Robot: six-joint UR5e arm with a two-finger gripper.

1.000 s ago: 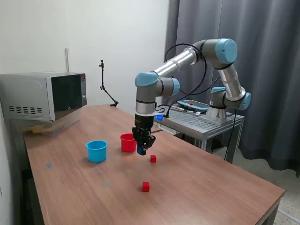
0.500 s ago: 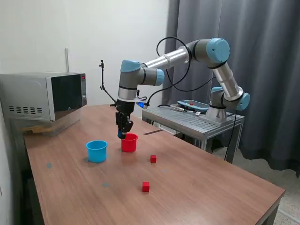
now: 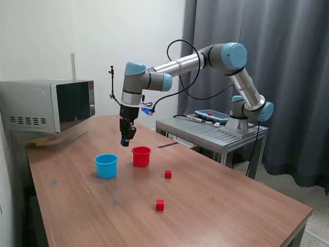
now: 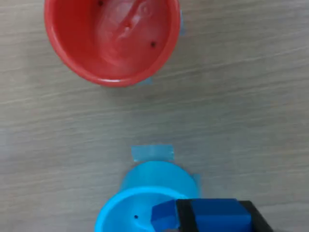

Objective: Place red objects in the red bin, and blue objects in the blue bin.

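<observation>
My gripper (image 3: 125, 140) is shut on a dark blue cube (image 3: 124, 143) and hangs above the table, behind and between the two cups. In the wrist view the blue cube (image 4: 219, 215) sits between my black fingers (image 4: 184, 218). The light-blue cup (image 3: 106, 165) stands at the exterior view's left of the red cup (image 3: 141, 156). In the wrist view the red cup (image 4: 113, 38) is empty. The light-blue cup (image 4: 140, 205) is partly hidden by my finger. Two red cubes (image 3: 168, 174) (image 3: 160, 205) lie on the table.
A microwave (image 3: 49, 105) stands at the table's far corner on the exterior view's left. A metal cart (image 3: 218, 133) holds the arm's base at the exterior view's right. A thin black stand (image 3: 114, 95) rises behind the table. Blue tape patches (image 4: 152, 153) mark the wood.
My gripper has carried the blue cube from beside the far red cube, up past the red cup, toward the exterior view's left. The cups and red cubes have not moved.
</observation>
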